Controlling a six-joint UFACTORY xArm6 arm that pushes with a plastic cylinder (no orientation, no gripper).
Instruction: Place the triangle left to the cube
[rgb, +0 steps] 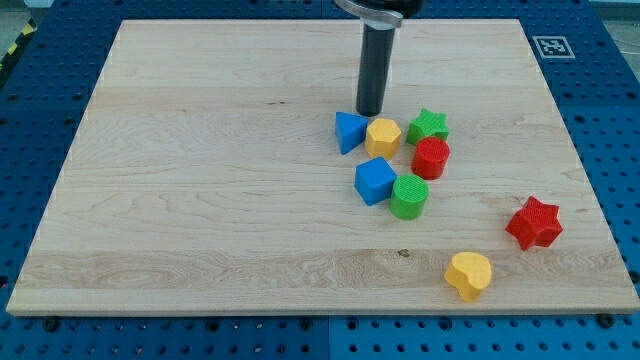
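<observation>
The blue triangle (349, 132) lies near the board's middle, touching the yellow hexagon (383, 136) on its right. The blue cube (375, 181) sits just below them, slightly to the right of the triangle. My tip (370, 112) stands just above the triangle and the hexagon, close to the gap between them, right behind the triangle's upper right corner.
A green star (428, 126) and a red cylinder (431, 158) sit right of the hexagon. A green cylinder (409, 196) touches the cube's right side. A red star (534, 223) and a yellow heart (469, 274) lie at the lower right. The wooden board (200, 200) lies on a blue pegboard.
</observation>
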